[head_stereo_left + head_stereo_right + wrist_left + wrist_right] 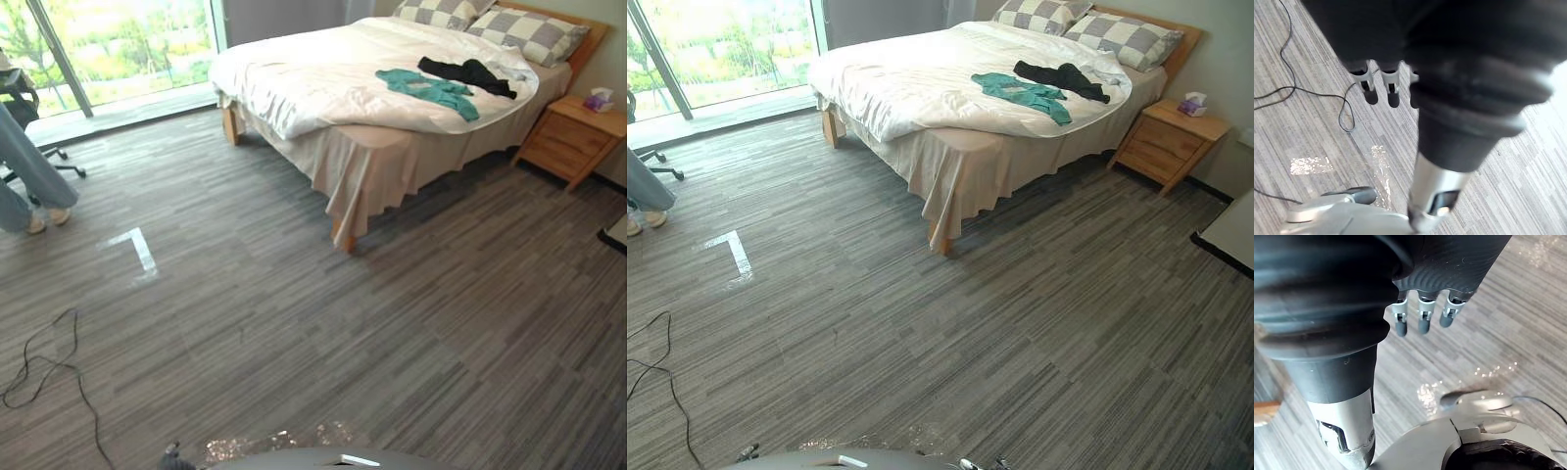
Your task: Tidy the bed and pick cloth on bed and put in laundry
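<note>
A wooden bed [323, 88] with a rumpled white duvet stands at the far side of the room, a few steps across the floor from me. A teal cloth [431, 90] lies crumpled on the duvet near the bed's right edge. Just beyond it a black cloth [468, 73] lies stretched out, close to two checkered pillows [534, 34]. My left hand [1392, 88] hangs over the grey floor with relaxed fingers and holds nothing. My right hand [1422, 316] likewise hangs open and empty above the floor.
A wooden nightstand [573, 142] with a tissue box [598, 99] stands right of the bed. A person's legs [29, 171] and an office chair [24, 98] are at far left by the glass door [127, 44]. A white tape corner [137, 250] marks the floor. A dark-edged surface [1229, 235] juts in at right.
</note>
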Robot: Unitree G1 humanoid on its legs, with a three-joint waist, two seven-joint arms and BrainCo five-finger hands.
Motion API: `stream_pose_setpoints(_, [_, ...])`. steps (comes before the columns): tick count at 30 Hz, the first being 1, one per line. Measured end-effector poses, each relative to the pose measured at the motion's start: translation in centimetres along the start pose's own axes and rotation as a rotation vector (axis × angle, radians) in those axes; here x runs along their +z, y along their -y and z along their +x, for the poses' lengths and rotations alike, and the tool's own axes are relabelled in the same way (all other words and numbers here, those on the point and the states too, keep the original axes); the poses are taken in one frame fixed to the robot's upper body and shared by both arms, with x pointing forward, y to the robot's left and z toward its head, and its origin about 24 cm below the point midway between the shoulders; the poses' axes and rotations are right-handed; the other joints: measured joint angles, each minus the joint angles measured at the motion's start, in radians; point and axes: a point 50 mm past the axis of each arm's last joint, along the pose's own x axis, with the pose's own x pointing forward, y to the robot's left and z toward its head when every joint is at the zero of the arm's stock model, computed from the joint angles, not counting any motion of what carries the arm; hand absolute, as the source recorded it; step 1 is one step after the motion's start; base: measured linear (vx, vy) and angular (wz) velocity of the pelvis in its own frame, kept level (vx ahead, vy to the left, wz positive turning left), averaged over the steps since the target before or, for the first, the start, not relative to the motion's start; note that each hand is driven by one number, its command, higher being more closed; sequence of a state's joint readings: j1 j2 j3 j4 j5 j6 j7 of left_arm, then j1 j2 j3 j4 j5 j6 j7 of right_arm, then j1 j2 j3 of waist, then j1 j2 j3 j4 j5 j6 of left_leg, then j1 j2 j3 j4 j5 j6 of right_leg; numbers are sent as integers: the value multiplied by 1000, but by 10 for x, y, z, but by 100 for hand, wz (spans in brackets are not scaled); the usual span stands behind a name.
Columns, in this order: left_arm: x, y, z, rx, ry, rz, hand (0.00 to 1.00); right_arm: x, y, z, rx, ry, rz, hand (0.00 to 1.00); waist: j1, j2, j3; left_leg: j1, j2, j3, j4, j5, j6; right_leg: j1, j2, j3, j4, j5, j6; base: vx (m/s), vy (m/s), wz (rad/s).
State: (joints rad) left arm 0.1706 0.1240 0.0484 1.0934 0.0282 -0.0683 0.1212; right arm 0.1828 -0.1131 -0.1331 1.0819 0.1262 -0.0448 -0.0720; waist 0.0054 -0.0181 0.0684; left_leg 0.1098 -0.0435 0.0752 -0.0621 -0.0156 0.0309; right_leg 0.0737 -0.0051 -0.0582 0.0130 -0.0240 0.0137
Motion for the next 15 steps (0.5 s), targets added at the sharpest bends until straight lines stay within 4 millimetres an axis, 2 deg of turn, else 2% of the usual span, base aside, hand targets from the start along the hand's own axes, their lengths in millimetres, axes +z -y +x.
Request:
stream_pose_setpoints(4, [11, 2, 2, -29, 37, 50, 0, 10, -3, 2, 9, 23, -38, 0, -3, 0, 27, 25, -9, -3, -15, 7, -1, 23, -7, -11, -17, 1, 4, 87, 24, 7])
stream_pose_setpoints(15, [16, 5, 3, -52, 66, 119, 0, 11, -3, 3, 9, 29, -48, 0, -5, 3, 32, 40, -7, 5, -22, 16, -4, 34, -7, -11, -13, 0, 10, -50, -15, 0])
